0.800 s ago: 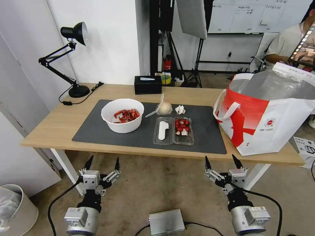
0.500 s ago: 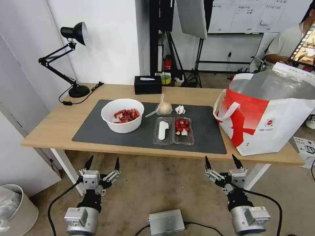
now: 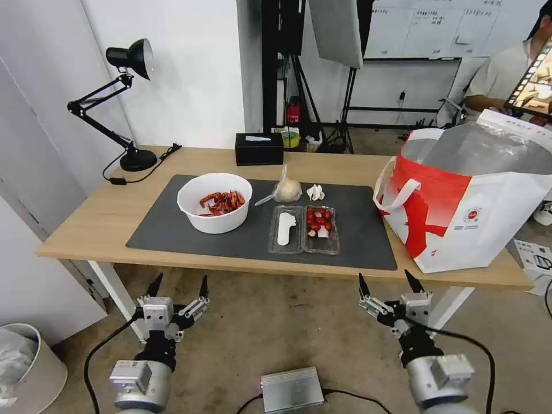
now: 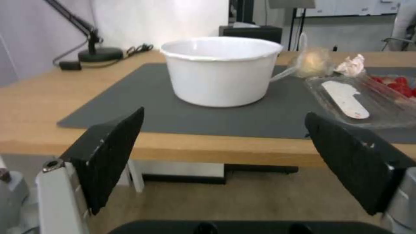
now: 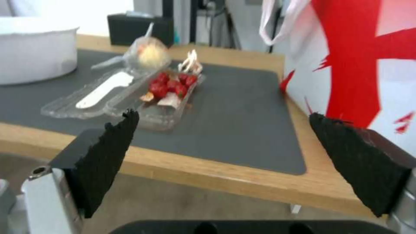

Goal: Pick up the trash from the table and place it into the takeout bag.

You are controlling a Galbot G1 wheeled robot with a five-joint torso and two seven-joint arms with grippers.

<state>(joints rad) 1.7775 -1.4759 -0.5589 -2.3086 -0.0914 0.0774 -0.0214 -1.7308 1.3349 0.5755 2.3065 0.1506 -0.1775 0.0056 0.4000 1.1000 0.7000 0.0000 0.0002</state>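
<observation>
On the dark mat of the table (image 3: 86,230) lies the trash: a white bowl (image 3: 214,202) (image 4: 222,70) of red scraps, an open clear clamshell (image 3: 303,230) (image 5: 125,94) with red bits, a knotted clear bag (image 3: 286,188) (image 5: 147,53) and a crumpled tissue (image 3: 315,192) (image 4: 352,65). The red-and-white takeout bag (image 3: 471,201) (image 5: 359,61) stands open at the table's right end. My left gripper (image 3: 178,280) (image 4: 225,162) and right gripper (image 3: 384,277) (image 5: 225,162) hang open and empty in front of the table's front edge, left facing the bowl, right facing the clamshell.
A black desk lamp (image 3: 129,103) and its cable sit at the table's back left. A black tissue box (image 3: 259,148) stands behind the mat. A white waste bin (image 3: 26,368) is on the floor at left, a silver box (image 3: 291,389) between the arms.
Both grippers have shifted very slightly; the right forearm sits a little higher in the picture. The things on the table have not moved.
</observation>
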